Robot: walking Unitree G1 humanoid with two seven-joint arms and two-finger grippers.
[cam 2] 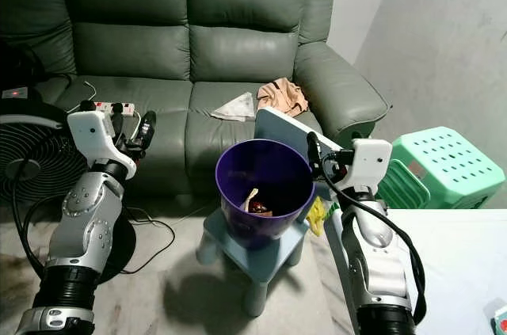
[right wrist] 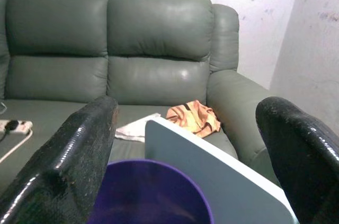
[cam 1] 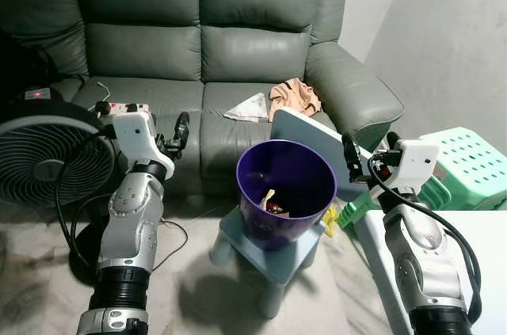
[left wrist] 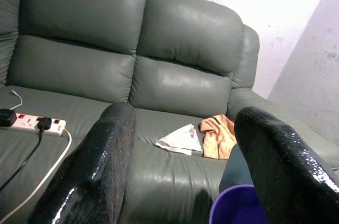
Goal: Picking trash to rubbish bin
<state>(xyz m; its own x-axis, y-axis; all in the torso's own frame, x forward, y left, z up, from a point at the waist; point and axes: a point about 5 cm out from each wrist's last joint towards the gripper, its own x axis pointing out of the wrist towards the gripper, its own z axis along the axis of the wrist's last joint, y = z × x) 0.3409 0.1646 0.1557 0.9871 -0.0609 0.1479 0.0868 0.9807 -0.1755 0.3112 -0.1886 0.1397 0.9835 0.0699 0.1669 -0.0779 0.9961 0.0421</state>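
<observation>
A purple rubbish bin (cam 1: pixel 287 192) stands on a small grey-blue stool (cam 1: pixel 269 256) in front of a grey-green leather sofa (cam 1: pixel 198 58). Some trash (cam 1: pixel 273 202) lies at the bottom of the bin. A pale board (cam 1: pixel 317 145) leans just behind the bin, on its right side.

The left tool (cam 1: pixel 179 134) is raised to the left of the bin, near the front edge of the sofa seat. Its two black fingers (left wrist: pixel 95 166) are spread wide and hold nothing. The right tool (cam 1: pixel 353 157) is raised just to the right of the bin rim, beside the board. Its fingers (right wrist: pixel 69 160) are also wide apart and empty.

On the far sofa seat lie a white crumpled paper (cam 1: pixel 249 107) and an orange cloth (cam 1: pixel 295 97), touching each other. A white power strip (cam 1: pixel 127 108) lies on the left part of the seat. A black fan (cam 1: pixel 43 157) stands on the left, and a green plastic stool (cam 1: pixel 467 165) on the right.
</observation>
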